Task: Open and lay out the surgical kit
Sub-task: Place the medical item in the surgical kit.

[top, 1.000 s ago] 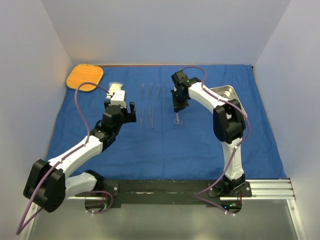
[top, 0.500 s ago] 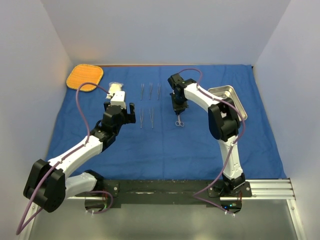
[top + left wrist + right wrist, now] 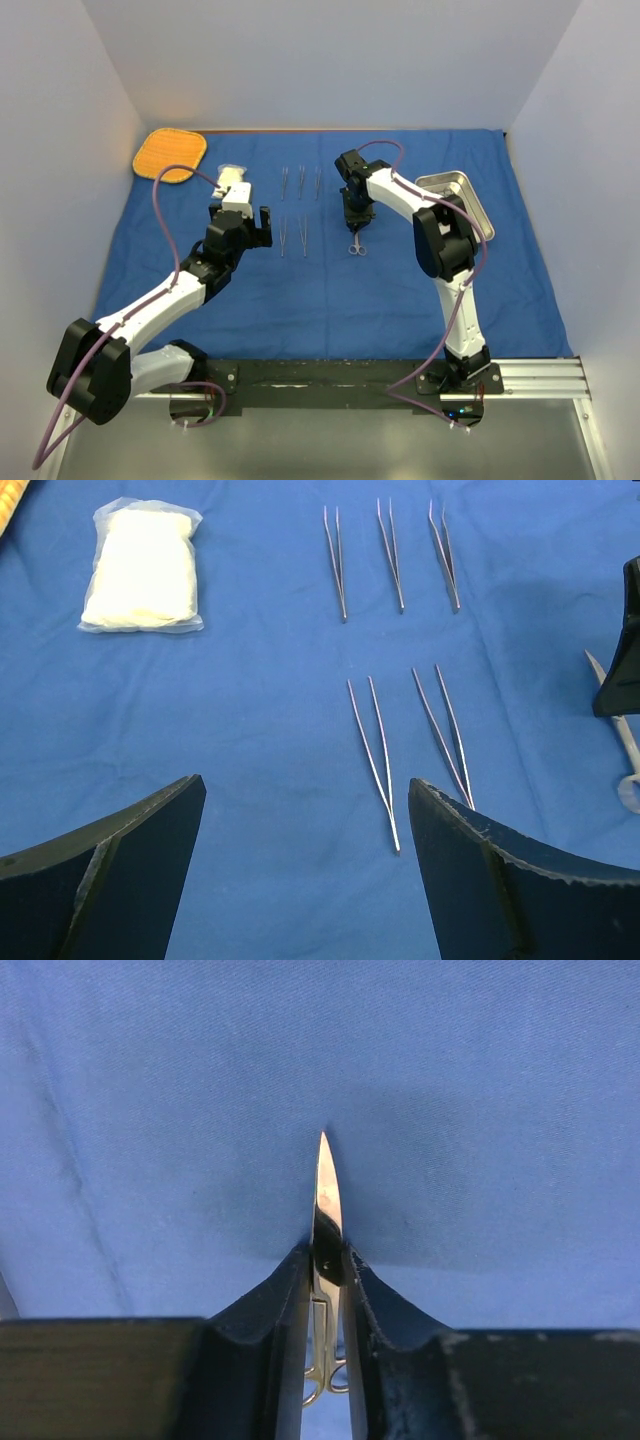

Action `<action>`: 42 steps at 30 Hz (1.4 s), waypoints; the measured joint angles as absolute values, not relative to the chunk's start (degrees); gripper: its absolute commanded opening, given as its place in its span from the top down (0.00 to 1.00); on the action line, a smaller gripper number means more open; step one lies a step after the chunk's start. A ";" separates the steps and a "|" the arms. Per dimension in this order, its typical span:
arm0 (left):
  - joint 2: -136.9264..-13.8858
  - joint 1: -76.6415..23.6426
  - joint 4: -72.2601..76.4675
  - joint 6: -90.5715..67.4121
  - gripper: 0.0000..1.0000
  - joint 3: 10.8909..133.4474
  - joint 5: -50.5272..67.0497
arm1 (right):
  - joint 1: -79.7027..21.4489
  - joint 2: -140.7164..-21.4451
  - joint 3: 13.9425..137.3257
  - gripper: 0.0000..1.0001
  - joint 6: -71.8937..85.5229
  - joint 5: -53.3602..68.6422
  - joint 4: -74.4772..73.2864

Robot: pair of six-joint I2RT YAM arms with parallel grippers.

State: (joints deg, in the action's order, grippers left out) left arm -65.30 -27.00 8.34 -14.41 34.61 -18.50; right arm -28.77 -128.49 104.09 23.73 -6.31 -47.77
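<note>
scissors [image 3: 357,241] lie on the blue cloth [image 3: 330,300], 12 to 6 o'clock, rings at 6 | right gripper [image 3: 326,1260] over them, jaws close each side, cannot tell if pinching | left gripper [image 3: 305,785] spread wide, at 9 o'clock

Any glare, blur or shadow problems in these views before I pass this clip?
Top external: even light, a bright glint on the steel tray, a faint warm glow on the wall by the orange mat. Left wrist: forceps and gauze pack sharp, near fingers dark. Right wrist: scissors in focus, glinting, soft shadow on the blue cloth beside them.
</note>
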 measured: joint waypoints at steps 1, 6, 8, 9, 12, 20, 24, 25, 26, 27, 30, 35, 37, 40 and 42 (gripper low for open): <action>-65.30 -27.00 8.36 -14.41 0.12 34.61 -18.41 | -28.77 -128.49 104.09 0.77 23.92 -6.28 -47.68; -65.30 -27.00 8.36 -14.39 0.12 34.61 -18.20 | -28.64 -128.49 103.79 0.81 24.67 -5.98 -47.24; -65.30 -27.00 8.36 -14.39 0.12 34.61 -18.20 | -28.32 -128.49 103.77 0.86 24.93 -5.41 -47.18; -65.30 -27.00 8.36 -14.39 0.12 34.61 -18.17 | -28.12 -128.49 103.72 0.88 25.12 -4.97 -47.16; -65.30 -27.00 8.38 -14.39 0.12 34.61 -18.17 | -27.59 -128.46 103.57 0.93 25.82 -3.90 -47.03; -65.30 -27.00 8.43 -14.35 0.12 34.61 -18.17 | -26.74 -128.05 102.72 0.90 26.81 -2.44 -46.15; -65.41 -27.00 8.45 -14.35 0.12 34.61 -18.11 | -26.55 -127.98 102.72 0.77 27.09 -1.78 -46.13; -65.52 -27.00 8.45 -14.35 0.12 34.61 -17.98 | -26.55 -127.92 102.59 0.74 27.14 -1.74 -46.02; -65.65 -27.00 8.45 -14.35 0.12 34.61 -17.87 | -26.55 -127.83 102.43 0.70 27.16 -1.67 -45.80; -65.78 -27.00 8.40 -14.35 0.12 34.61 -17.69 | -26.55 -127.61 102.21 0.68 27.16 -1.50 -45.52; -66.17 -27.00 8.19 -14.35 0.12 34.65 -17.08 | -26.55 -126.50 100.86 0.55 27.07 -0.95 -44.10; -67.55 -27.00 7.42 -14.44 0.11 35.97 -16.67 | -26.57 -120.70 97.17 0.48 25.74 0.51 -40.56; -67.70 -27.00 7.16 -14.55 0.11 36.36 -16.67 | -26.63 -118.08 95.77 0.42 25.34 1.65 -38.74; -67.79 -27.00 6.42 -15.27 0.10 36.82 -16.67 | -27.11 -113.60 92.51 0.31 24.77 2.68 -34.59; -68.03 -27.00 5.67 -15.88 0.10 37.21 -16.73 | -28.05 -112.36 91.48 0.29 24.16 2.66 -33.08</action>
